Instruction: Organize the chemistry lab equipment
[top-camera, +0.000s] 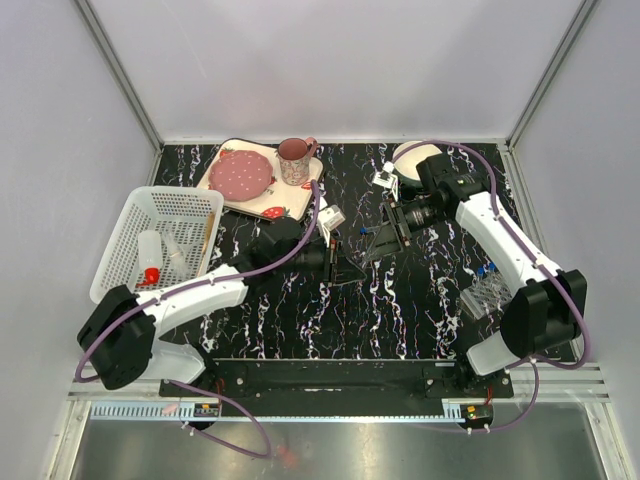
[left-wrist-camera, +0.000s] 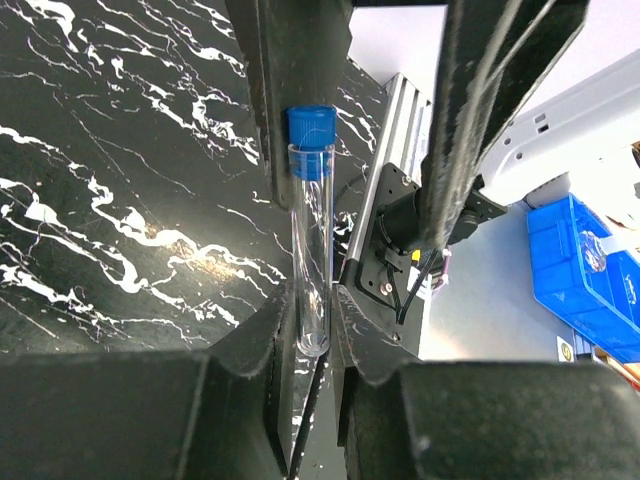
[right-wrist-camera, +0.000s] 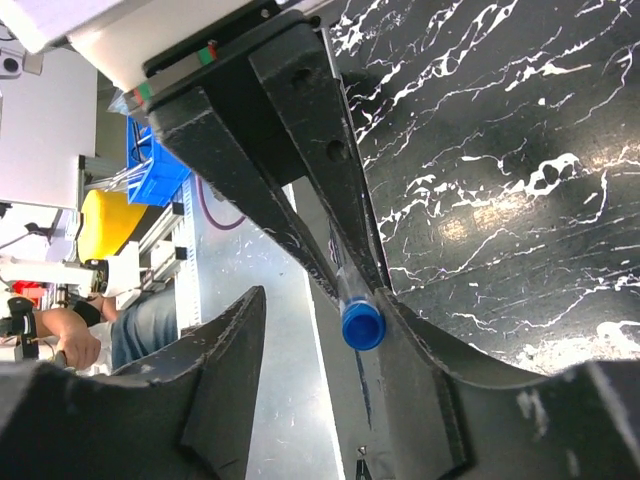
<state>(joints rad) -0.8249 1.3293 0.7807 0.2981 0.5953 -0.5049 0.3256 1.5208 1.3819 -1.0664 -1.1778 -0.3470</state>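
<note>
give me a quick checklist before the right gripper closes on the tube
1. Left gripper clamped on the test tube at its bottom end: ok.
2. Right gripper open: ok.
3. Blue cap inside the right gripper's opening: ok, but off-centre, close to one side.
4. Cap seated on the tube: ok.
5. Tube off the table: ok.
6. Free hole in the tube rack: cannot tell.

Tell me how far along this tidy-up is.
Done: bottle and stick lie in the basket; rack holds capped tubes. In hand: left gripper clamps a tube, right gripper open around its cap. Left, likely: racking that tube.
</note>
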